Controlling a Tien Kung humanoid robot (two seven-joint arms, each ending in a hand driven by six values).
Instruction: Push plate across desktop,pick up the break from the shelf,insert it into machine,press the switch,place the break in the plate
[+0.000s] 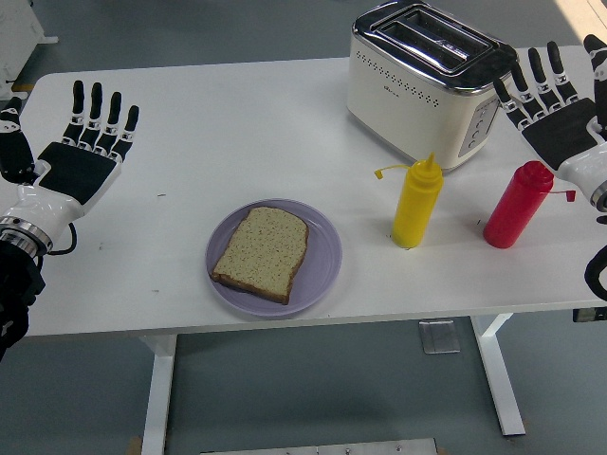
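I see left hand (71,161) palm-up at table's left edge, fingers spread, holding nothing | right hand (561,104) likewise splayed and empty beside cream two-slot toaster (427,81), thumb partly cropped so unsure there | brown bread slice (262,251) flat on round lilac plate (324,256) near front edge of white table (237,123) | yellow squeeze bottle (417,201) and red squeeze bottle (517,204) upright in front of toaster

Left hand (74,163), black-palmed with white wrist cuff, is raised palm-up over the left end of the white rectangular table (237,123), all five fingers spread and straight, holding nothing. Right hand (561,109), of the same build, is raised over the table's right end, palm showing, fingers likewise extended and empty. Both black forearms enter at the table's near corners.
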